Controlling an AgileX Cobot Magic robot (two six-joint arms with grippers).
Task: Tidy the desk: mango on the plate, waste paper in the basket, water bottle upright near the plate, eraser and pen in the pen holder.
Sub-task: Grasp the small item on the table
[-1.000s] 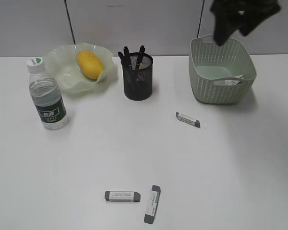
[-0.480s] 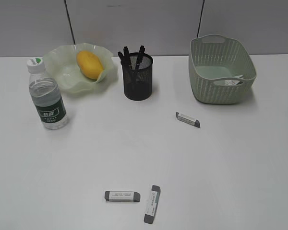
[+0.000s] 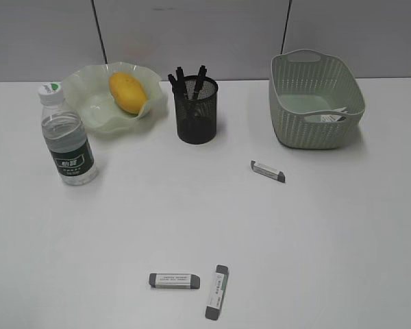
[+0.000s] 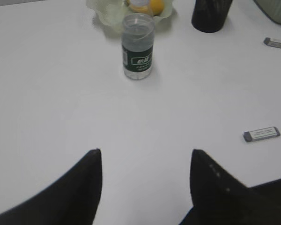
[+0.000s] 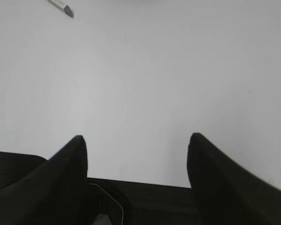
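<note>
1. The desk, a plain white tabletop, fills the scene and runs back to a grey panelled wall with dark vertical seams.
2. The basket sits at the far right, its long axis running near to far; the waste paper lies inside against the near wall.
3. The plate rests at the far left, holding the mango, whose long axis slants from far left to near right.
4. The water bottle stands upright, cap up, just near-left of the plate.
5. The pen holder stands between plate and basket, dark pens poking upward.
6. Three erasers lie flat: one near the basket, slanting; two at the near edge, one left-right, one nearly near-far.
7. The left gripper and the right gripper hang over bare desk, jaws spread, holding nothing.
</note>
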